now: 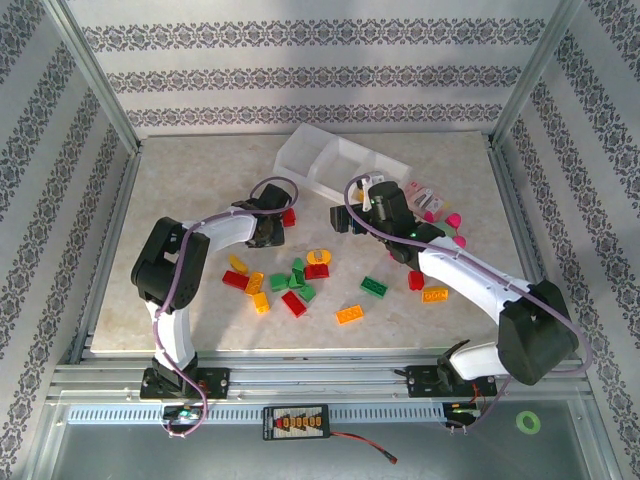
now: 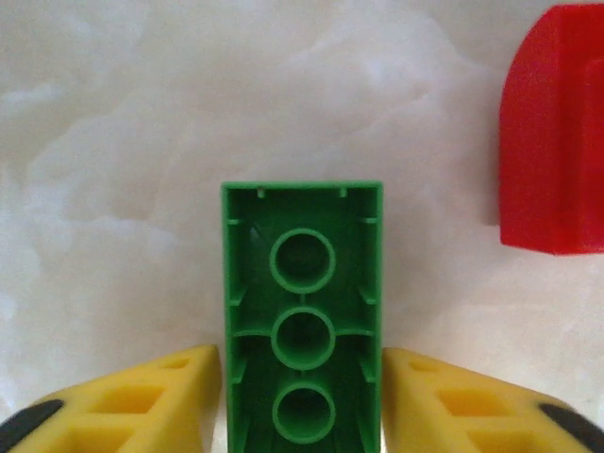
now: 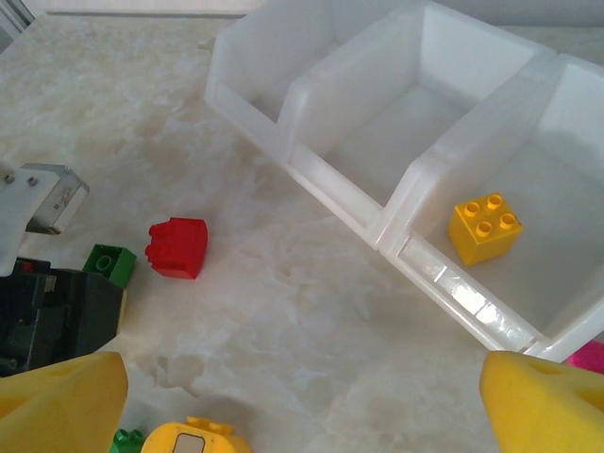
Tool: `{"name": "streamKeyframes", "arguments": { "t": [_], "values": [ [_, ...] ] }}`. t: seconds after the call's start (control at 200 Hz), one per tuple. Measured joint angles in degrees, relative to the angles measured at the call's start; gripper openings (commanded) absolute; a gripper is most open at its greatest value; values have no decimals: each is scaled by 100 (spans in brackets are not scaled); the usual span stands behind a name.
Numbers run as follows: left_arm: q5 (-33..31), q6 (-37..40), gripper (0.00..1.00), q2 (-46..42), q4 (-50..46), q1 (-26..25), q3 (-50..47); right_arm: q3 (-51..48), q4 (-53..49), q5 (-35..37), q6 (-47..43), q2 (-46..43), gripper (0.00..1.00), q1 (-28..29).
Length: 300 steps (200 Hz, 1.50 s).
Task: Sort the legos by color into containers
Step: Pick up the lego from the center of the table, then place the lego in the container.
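Left wrist view: a green brick (image 2: 302, 255) sits between the fingers of the left gripper (image 2: 300, 363), hollow underside towards the camera. Its long axis runs straight out along the fingers, which are closing on both long sides, so the gripper is not yet clamped on it. Whether the brick is clear of the table (image 2: 113, 142) I cannot tell. A red brick (image 2: 552, 132) lies just beside it, ahead and to the right.

From the top view, the tray (image 1: 300, 150) lies beyond that red brick, further from the arm bases and to the right of the left gripper. The carry therefore goes forward and rightward, past the red brick.

In the right wrist view the right gripper (image 3: 302, 377) has its fingers wide apart with nothing between them, above the table before the tray. One end compartment holds a yellow brick (image 3: 484, 227), and the other two look bare. The green brick probably belongs in one of those two.
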Motion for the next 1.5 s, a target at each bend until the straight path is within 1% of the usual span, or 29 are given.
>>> {"name": "streamKeyframes", "arguments": {
  "t": [0.12,0.355,0.465,0.58,0.665,0.879,1.119,1.324,1.469,1.499],
  "values": [
    [-2,11,31,0,2,0,0,0,0,81,-20,-87,96,0],
    [-26,46,27,-96,-28,0,9,-61,11,98,-20,-365,96,0],
    [-42,225,26,-131,-122,4,275,-120,46,107,-17,-496,96,0],
    [-42,444,26,-59,-256,17,975,-175,98,146,-17,-551,96,0],
    [-33,629,26,151,-291,37,1690,-190,109,168,-17,-551,96,0],
    [199,1019,26,1340,-533,223,3748,-225,127,234,-15,-553,96,0],
    [417,1318,26,2575,-876,382,5532,-236,125,293,-13,-667,96,0],
    [459,1644,27,3230,-903,402,6461,-365,118,380,9,-813,96,0],
    [553,1781,27,3488,-896,431,6660,-442,74,407,48,-892,96,0],
    [581,1790,30,3523,-901,442,6660,-450,66,415,52,-914,96,0]
  ]
}}
